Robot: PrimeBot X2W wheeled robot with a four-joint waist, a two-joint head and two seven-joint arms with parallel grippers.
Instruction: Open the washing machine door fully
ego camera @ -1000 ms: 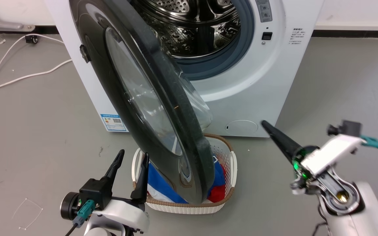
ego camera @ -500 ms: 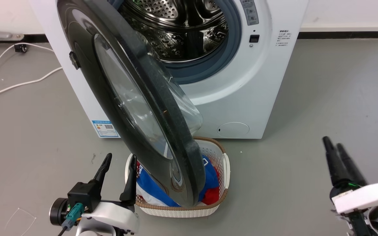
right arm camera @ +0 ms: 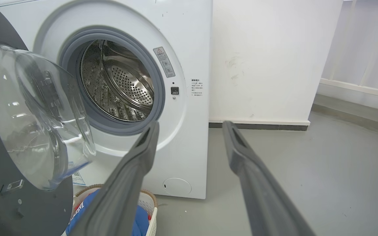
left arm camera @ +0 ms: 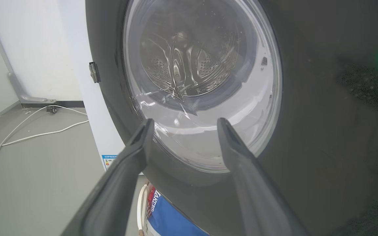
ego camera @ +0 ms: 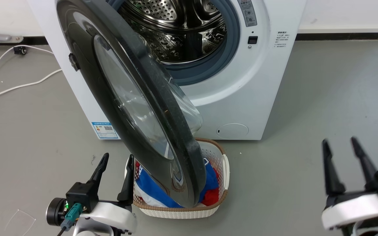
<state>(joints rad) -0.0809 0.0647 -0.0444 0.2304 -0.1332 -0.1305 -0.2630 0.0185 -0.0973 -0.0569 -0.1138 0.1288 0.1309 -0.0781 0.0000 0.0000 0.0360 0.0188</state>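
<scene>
The washing machine door (ego camera: 84, 65) is a large glossy black round with a clear glass bowl window. It stands swung out from the white machine (ego camera: 261, 82), its edge pointing at me over a basket. The steel drum (ego camera: 182, 29) lies bare behind it. My left gripper (ego camera: 116, 159) is open at the lower left, just left of the door's lower edge. In the left wrist view it (left arm camera: 184, 120) faces the door's outer face (left arm camera: 323, 131) at close range. My right gripper (ego camera: 339, 141) is open at the lower right, well clear of the door. In its own view it (right arm camera: 190, 123) looks at the machine front and the door's inner bowl (right arm camera: 34, 114).
A white laundry basket (ego camera: 224, 170) with blue and red clothes sits on the floor under the door's lower edge. A white cable (ego camera: 18, 87) runs over the grey floor at the left. Bare floor stretches to the right of the machine.
My right gripper has drawn back from near the door to the lower right, turned its fingers upward and spread them open. The head camera shifted a little. The door and left gripper stayed put.
</scene>
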